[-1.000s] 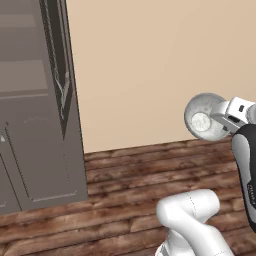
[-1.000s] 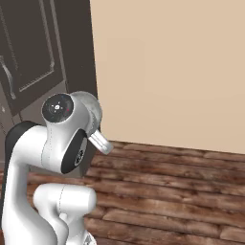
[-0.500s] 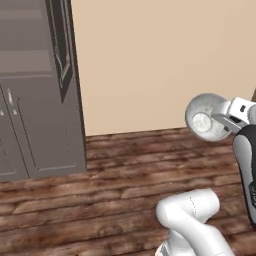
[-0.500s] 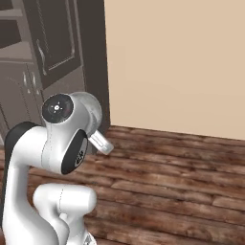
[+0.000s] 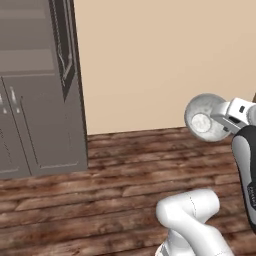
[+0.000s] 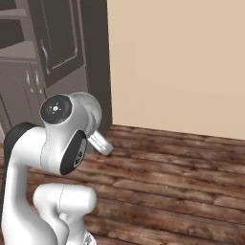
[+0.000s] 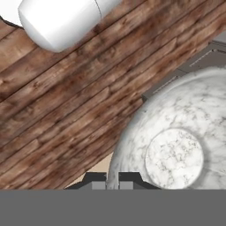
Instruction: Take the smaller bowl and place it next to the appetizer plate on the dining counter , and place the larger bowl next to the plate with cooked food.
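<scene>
One tall dark grey cabinet (image 5: pixel 37 100) close on the left, brown plank floor (image 5: pixel 125 170) below, dining counter nowhere near yet. Carried high: small speckled grey-white bowl (image 5: pixel 204 118), rim pinched in closed gripper (image 7: pixel 112 182). Thin edge grip; likely to slip while driving.

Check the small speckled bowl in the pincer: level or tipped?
Tipped. In the left base view the smaller bowl faces sideways toward the camera, its inside and round bottom showing, with the pincer clamped on its rim.
</scene>
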Tool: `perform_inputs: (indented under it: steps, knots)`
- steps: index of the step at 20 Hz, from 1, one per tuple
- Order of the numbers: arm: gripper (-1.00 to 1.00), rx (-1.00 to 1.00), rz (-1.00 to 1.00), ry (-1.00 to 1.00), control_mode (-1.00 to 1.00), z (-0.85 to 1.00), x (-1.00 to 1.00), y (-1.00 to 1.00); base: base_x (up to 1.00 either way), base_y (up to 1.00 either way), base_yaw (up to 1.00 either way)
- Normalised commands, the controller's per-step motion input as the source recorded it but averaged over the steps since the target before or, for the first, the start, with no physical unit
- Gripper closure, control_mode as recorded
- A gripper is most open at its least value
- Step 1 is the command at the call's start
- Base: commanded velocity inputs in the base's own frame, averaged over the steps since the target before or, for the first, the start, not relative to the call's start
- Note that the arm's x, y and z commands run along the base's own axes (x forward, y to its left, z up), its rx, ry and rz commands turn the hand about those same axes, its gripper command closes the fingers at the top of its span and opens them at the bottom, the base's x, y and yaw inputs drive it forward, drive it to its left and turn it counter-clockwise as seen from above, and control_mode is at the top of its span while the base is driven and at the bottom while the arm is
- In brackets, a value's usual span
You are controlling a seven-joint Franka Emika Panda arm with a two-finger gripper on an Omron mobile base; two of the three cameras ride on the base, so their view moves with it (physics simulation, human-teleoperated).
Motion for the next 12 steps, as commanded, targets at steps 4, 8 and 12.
perform_inputs:
  steps: [4,8,12]
  knots:
    - [1.0,0.0,0.0,0.0,1.0,0.0,0.0,0.0,-0.44,-0.76,0.06]
    - [1.0,0.0,0.0,0.0,1.0,0.0,0.0,0.0,0.33,-0.97,0.0]
    - [1.0,0.0,0.0,0.0,1.0,0.0,0.0,0.0,0.99,-0.77,0.0]
